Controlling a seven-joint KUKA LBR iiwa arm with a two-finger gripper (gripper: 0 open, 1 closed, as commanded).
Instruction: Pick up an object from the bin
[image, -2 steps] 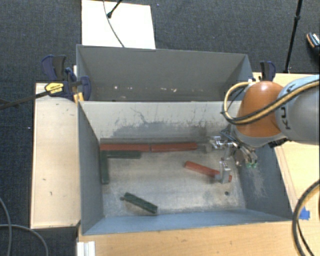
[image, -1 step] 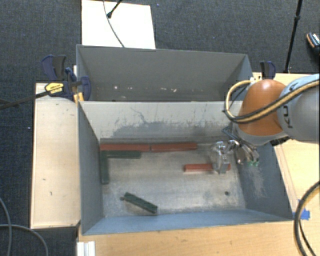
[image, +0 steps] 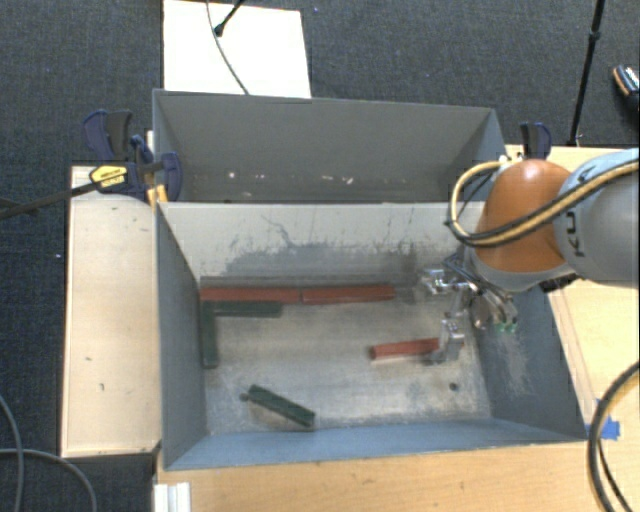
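Note:
My gripper (image: 449, 345) is low in the right part of the bin, its fingers pointing down at the right end of a short red-brown block (image: 400, 350) that lies flat on the floor. The fingertips sit right at that end of the block; whether they close round it I cannot make out. A long red-brown bar (image: 296, 294) lies along the back wall to the left of the gripper.
A dark green L-shaped piece (image: 210, 330) lies at the left wall, under the long bar's left end. Another dark green stick (image: 281, 406) lies tilted near the front left. The arm with its orange cover hangs over the bin's right side.

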